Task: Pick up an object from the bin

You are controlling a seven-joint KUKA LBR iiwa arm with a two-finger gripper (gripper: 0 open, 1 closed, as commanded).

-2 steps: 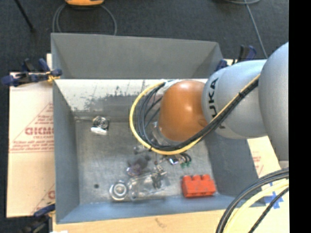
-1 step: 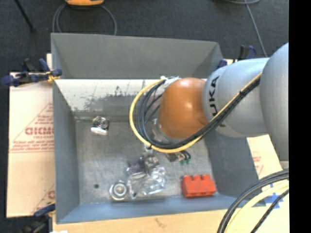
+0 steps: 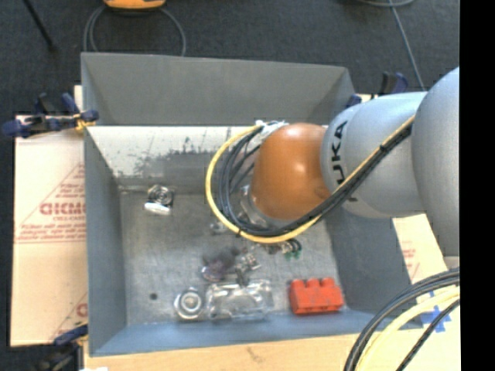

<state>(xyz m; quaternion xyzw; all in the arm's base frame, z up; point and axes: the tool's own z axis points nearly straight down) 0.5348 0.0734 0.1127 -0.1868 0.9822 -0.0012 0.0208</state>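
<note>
My gripper is largely covered by the arm's orange dome, with a bit of its metal body showing at the dome's lower left edge, over the middle of the bin. Just below it lies a small dark grey-purple piece with a pale bit beside it. A tiny green thing peeks out at the dome's lower right edge. Nearer the front wall lie a clear plastic object with a round silver cap and an orange-red block.
A small clear and silver thing lies alone near the bin's back left. The arm enters from the right and covers the middle and back of the bin's right half. Bare floor shows at the left and front left.
</note>
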